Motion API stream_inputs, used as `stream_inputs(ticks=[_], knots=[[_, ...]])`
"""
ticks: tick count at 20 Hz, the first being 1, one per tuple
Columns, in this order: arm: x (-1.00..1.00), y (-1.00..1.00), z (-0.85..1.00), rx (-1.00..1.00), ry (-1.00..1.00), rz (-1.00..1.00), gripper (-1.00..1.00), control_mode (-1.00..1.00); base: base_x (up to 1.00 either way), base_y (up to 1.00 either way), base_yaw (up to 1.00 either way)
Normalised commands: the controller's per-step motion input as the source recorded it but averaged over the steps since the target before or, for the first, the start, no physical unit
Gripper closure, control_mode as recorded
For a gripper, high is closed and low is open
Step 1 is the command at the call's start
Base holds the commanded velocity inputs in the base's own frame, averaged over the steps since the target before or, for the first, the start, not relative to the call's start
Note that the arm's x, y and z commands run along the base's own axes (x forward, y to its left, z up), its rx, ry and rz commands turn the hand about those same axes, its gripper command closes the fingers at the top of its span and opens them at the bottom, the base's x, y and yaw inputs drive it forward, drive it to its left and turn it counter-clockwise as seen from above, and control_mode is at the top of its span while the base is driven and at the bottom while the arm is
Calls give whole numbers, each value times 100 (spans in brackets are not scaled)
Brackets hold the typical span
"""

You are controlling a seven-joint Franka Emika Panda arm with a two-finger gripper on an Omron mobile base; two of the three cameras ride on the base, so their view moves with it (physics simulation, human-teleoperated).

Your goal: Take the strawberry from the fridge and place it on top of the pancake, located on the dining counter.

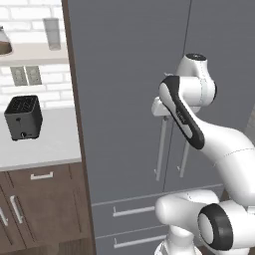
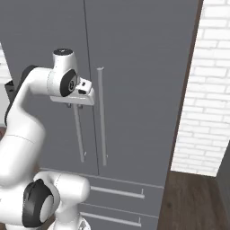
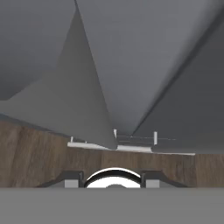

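The fridge (image 1: 129, 74) (image 2: 134, 67) fills the scene as a tall matte grey front, both upper doors closed. My gripper (image 2: 75, 106) (image 1: 162, 115) points down at the top end of the left door's bar handle (image 2: 79, 134) (image 1: 160, 149), both dark fingers in front of it, not around it. Whether the fingers press the bar I cannot tell. In the hand view the fingertips (image 3: 72, 178) rise apart at the bottom, looking down the grey doors (image 3: 131, 52) to the floor. The strawberry is hidden behind the doors. The pancake and the dining counter are out of view.
The right door's handle (image 2: 102, 117) hangs beside the left one, with two drawers (image 2: 117, 192) below. Left of the fridge, a white worktop (image 1: 50, 144) carries a black toaster (image 1: 23, 117) over brown cabinets. A white brick wall (image 2: 202, 90) and wood floor (image 2: 193, 202) lie to the right.
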Motion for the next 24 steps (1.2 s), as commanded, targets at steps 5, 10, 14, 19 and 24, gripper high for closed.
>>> stream_inputs(ticks=[5,10,14,19,24], knots=[[0,0,0,0,0,0,-100,100,-8,0,0],[0,0,0,0,0,0,-100,100,-71,-21,0],[0,0,0,0,0,0,-100,100,-77,-33,-9],[0,0,0,0,0,0,-100,100,-38,-36,-13],[0,0,0,0,0,0,-100,100,-4,-5,-5]])
